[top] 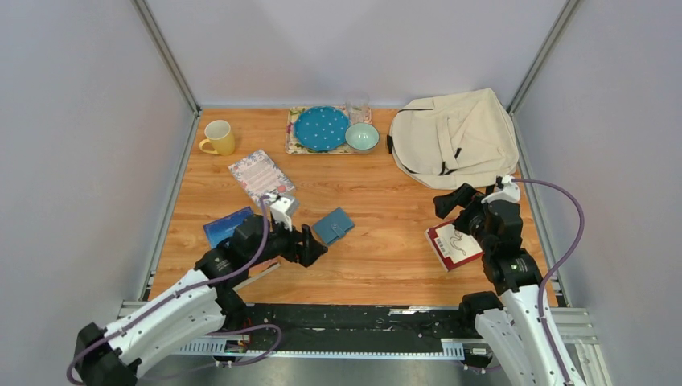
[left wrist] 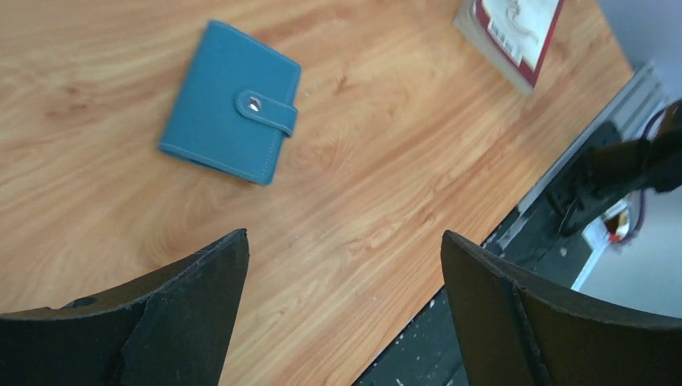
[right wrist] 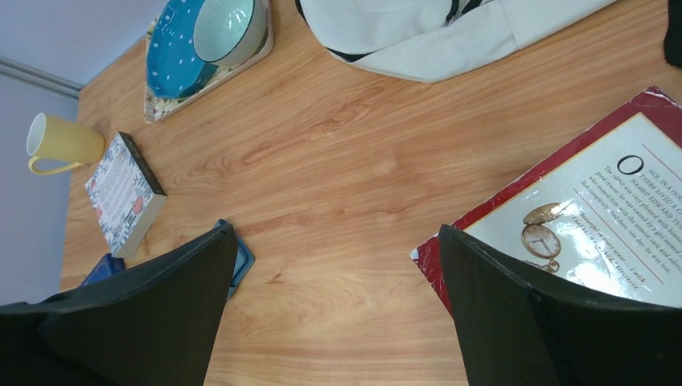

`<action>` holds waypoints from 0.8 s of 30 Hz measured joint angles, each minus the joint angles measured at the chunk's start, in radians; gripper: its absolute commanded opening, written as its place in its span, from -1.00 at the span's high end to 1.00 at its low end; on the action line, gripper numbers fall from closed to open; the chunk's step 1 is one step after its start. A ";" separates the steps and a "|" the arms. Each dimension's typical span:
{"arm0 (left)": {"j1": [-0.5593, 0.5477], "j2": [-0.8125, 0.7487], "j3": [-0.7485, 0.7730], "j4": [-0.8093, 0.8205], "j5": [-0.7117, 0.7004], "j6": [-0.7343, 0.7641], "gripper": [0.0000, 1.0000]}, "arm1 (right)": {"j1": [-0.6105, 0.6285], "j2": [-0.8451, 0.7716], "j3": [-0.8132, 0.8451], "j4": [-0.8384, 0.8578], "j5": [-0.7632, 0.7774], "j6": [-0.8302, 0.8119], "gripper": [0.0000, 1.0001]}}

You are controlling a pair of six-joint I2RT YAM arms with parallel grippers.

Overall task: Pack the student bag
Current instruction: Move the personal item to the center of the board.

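While it lies flat and slumped at about two o'clock on the table, the student bag [top: 454, 138] [right wrist: 418, 32] rests close against the right-hand frame rail, its cream fabric creased and its black straps showing along the edge nearest the arms. Just toward five o'clock from it, the right gripper [top: 450, 201] [right wrist: 334, 233] hangs above bare wood with its fingers spread wide and nothing between them. Beneath that arm, at four o'clock, lies a red-bordered book [top: 454, 245] [right wrist: 595, 233]. Near the middle of the wooden table [top: 386, 257] sits a teal wallet [top: 333, 226] [left wrist: 231, 100], snapped closed. The left gripper [top: 314, 245] [left wrist: 344, 241] is just beside it on the seven o'clock side, jaws also wide apart and empty. At twelve o'clock a patterned placemat [top: 294, 141] carries a spotted blue plate [top: 321, 128] and a pale green bowl [top: 362, 137], with a clear glass [top: 358, 108] behind them. A floral book [top: 260, 174] lies at ten o'clock, a yellow mug [top: 218, 137] beyond it near the far left corner, and a dark blue booklet [top: 227, 226] at nine o'clock. Plain grey walls [top: 354, 48] enclose three sides, joined by slanting aluminium posts [top: 165, 56], and a black base rail [top: 362, 318] runs along six o'clock.
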 measured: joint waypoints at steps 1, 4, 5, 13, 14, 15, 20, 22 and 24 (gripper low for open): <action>-0.060 0.035 0.000 0.013 -0.037 0.005 -0.92 | 0.000 0.006 0.000 -0.001 -0.003 0.008 -0.98; -0.173 0.127 0.000 0.066 -0.100 0.014 -0.92 | 0.000 0.015 0.000 -0.002 -0.006 0.023 -0.98; -0.198 0.160 0.000 0.095 -0.109 0.016 -0.93 | 0.000 0.018 0.000 -0.003 -0.007 0.028 -0.98; -0.225 0.451 0.021 0.327 -0.097 -0.001 -0.92 | 0.000 0.012 0.000 -0.005 -0.010 0.061 -0.98; -0.230 0.488 0.034 0.347 -0.090 -0.008 -0.92 | 0.000 0.012 0.000 -0.005 -0.010 0.064 -0.97; -0.235 0.520 0.045 0.364 -0.082 -0.011 -0.92 | 0.000 0.012 0.000 -0.005 -0.010 0.066 -0.97; -0.259 0.659 0.124 0.445 -0.042 -0.024 -0.92 | 0.000 0.013 0.000 -0.008 -0.010 0.067 -0.97; -0.262 0.703 0.147 0.462 -0.040 -0.029 -0.93 | 0.000 0.015 0.000 -0.010 -0.001 0.067 -0.97; -0.262 0.753 0.174 0.466 -0.041 -0.029 -0.93 | 0.000 0.018 0.000 -0.013 0.010 0.066 -0.97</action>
